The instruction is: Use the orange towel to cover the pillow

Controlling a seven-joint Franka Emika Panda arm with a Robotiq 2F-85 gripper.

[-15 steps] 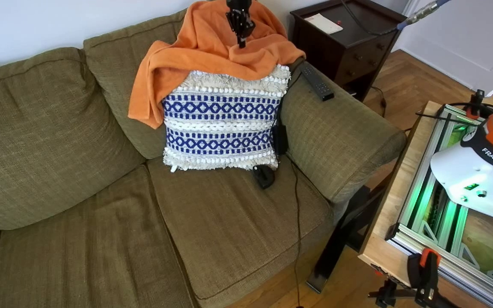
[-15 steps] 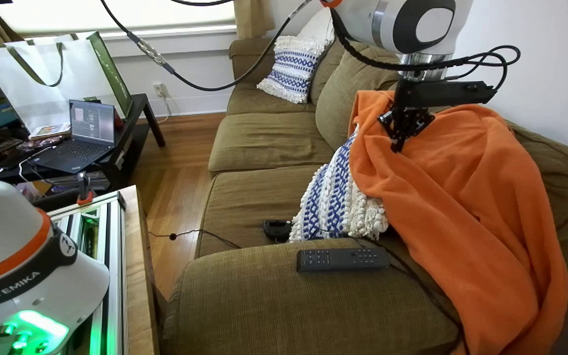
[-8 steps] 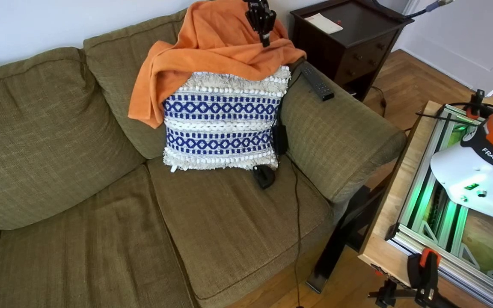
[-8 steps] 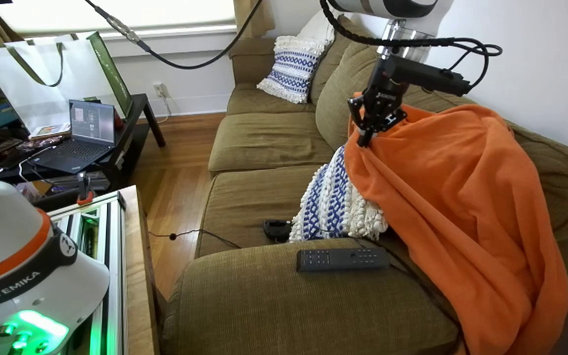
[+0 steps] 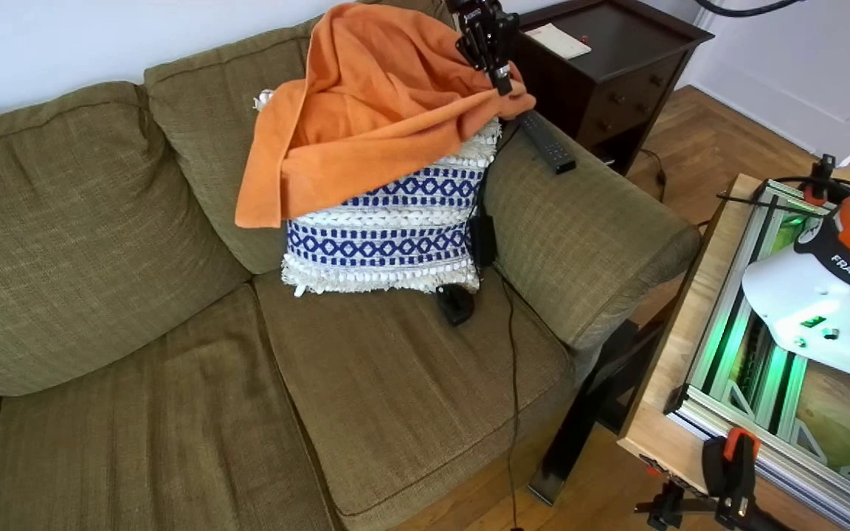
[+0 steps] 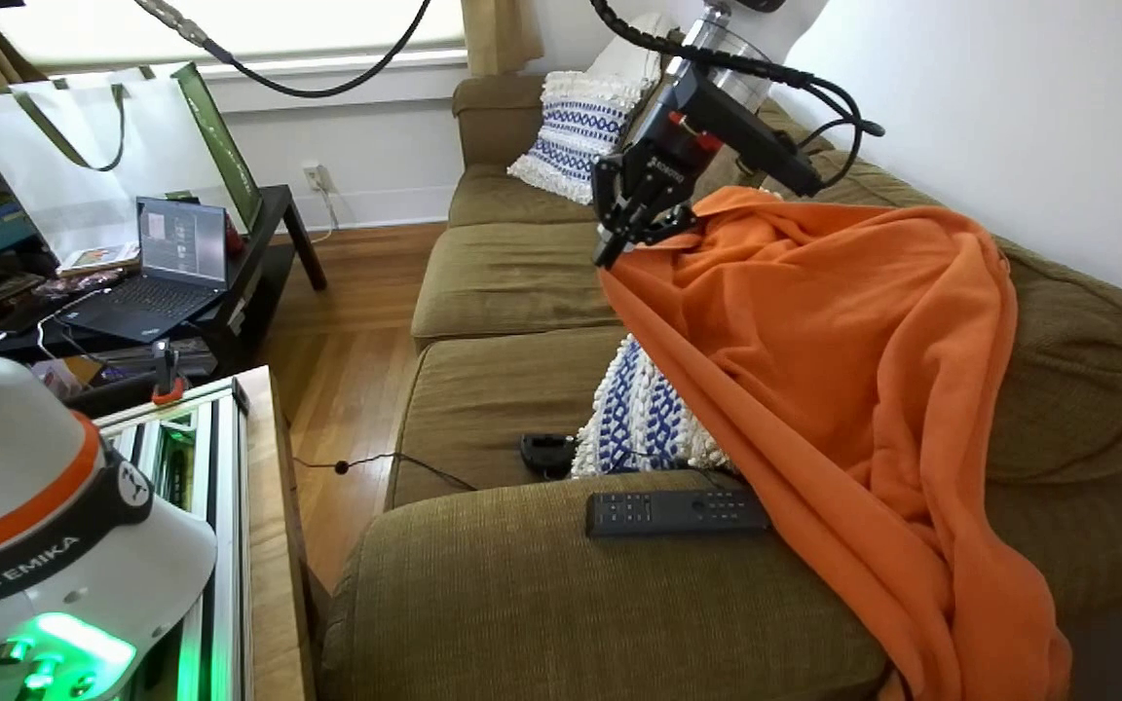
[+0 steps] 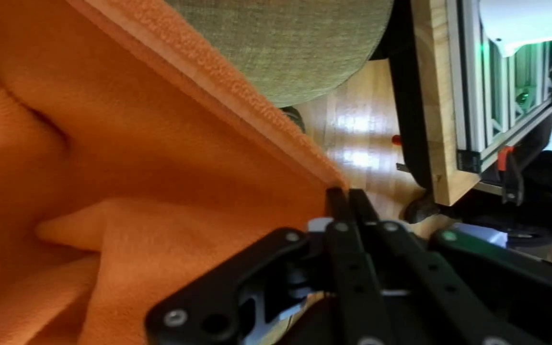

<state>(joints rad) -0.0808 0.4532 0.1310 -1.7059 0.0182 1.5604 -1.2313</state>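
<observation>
The cream-white pillow with navy bands (image 5: 384, 247) leans upright in the sofa corner beside the armrest; it also shows in an exterior view (image 6: 641, 414). The orange towel (image 5: 388, 81) drapes over its top and upper left, and over the sofa back; in an exterior view the towel (image 6: 834, 331) hangs down behind the armrest. The pillow's lower bands are bare. My gripper (image 5: 502, 82) is shut on the towel's edge at the pillow's upper right, pulling it taut. The wrist view shows the fingertips (image 7: 345, 194) pinching a corner of the towel.
A black remote (image 5: 547, 141) lies on the armrest (image 5: 587, 221). A black object (image 5: 455, 304) and a cable lie at the pillow's lower right. A dark side table (image 5: 609, 66) stands behind the armrest. A similar pillow (image 6: 576, 136) sits at the sofa's far end.
My gripper has moved forward, away from the sofa back, and toward the armrest, tilting and drawing the towel's edge along. The towel now reaches lower over the pillow's left side.
</observation>
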